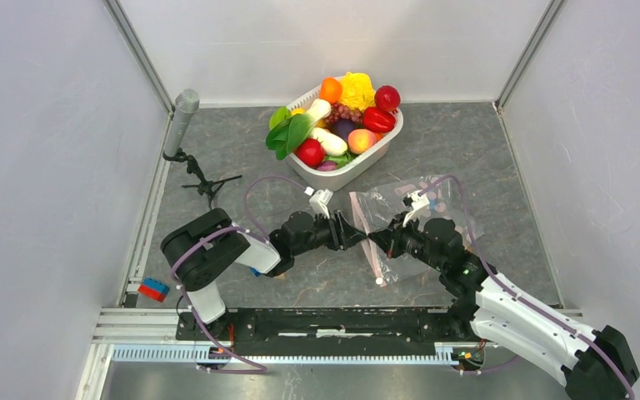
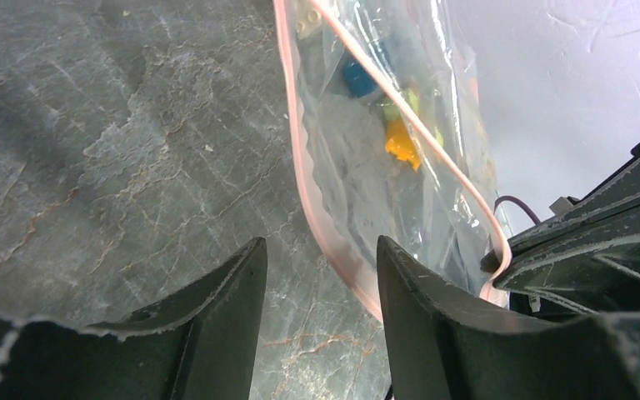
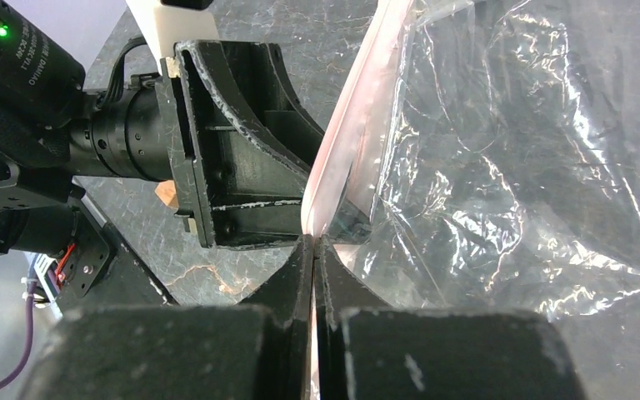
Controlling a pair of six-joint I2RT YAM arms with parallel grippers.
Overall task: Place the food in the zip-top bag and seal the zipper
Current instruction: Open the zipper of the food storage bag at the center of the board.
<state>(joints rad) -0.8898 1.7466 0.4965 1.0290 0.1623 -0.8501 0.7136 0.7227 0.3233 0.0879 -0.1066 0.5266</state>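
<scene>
at the far left small blue and red plastic blocks (image 1: 153,288) are lying by the table edge, not part of the job. the left gripper (image 1: 348,232) is pointing toward the middle with its fingers spread, pinching nothing. in its wrist view the pale pink zipper strip (image 2: 300,167) is running just past its right finger, touching or not i cannot tell. behind it the white slotted plastic basket (image 1: 346,173) is holding all the glossy plastic toy fruits and vegetables (image 1: 342,125), so no loading is looking done yet. the right gripper (image 1: 381,242) is pressing its fingers together on the pink strip, holding that edge of the mouth. the crinkly transparent zip-top bag (image 1: 421,218) is lying on the grey marbled table (image 1: 500,158) right of both grippers, mouth unsealed and looking empty in the right wrist view. a few coloured blobs are showing through the film in the left wrist view, too blurred to name. my read is the task is barely starting: spreading the mouth, moving the food and sealing are all waiting.
</scene>
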